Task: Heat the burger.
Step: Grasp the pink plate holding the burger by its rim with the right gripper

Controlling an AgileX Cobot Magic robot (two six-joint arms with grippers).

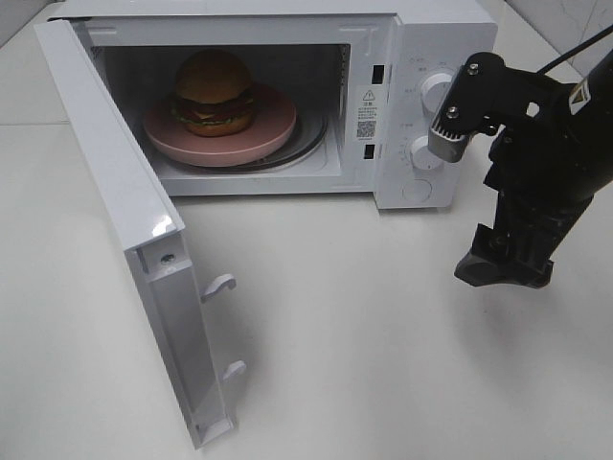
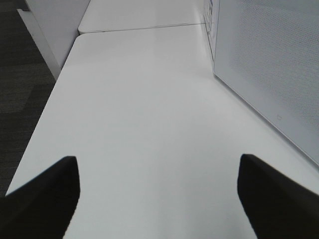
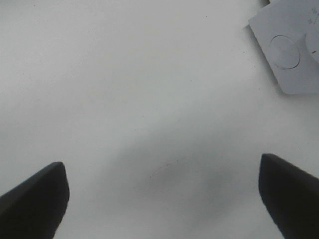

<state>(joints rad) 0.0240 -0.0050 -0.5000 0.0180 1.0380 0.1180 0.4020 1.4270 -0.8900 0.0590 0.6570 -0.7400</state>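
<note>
Right pincer (image 1: 505, 271): jaws apart, empty, hanging over the table (image 1: 364, 345) beside the microwave (image 1: 421, 38).
Left pincer (image 2: 159, 199): apart too, holding nothing.
Burger (image 1: 213, 93): sitting on the pink plate (image 1: 273, 132) inside the microwave.
Left to do: we reckon shut the door (image 1: 105, 182), then turn a dial (image 1: 436, 91).
Writing: warning sticker (image 1: 367, 113), too tiny for us to read.

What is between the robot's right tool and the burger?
In the high view, a strip of bare white table and the microwave's knob panel lie between the right tool and the burger, which sits inside on the pink plate.
</note>
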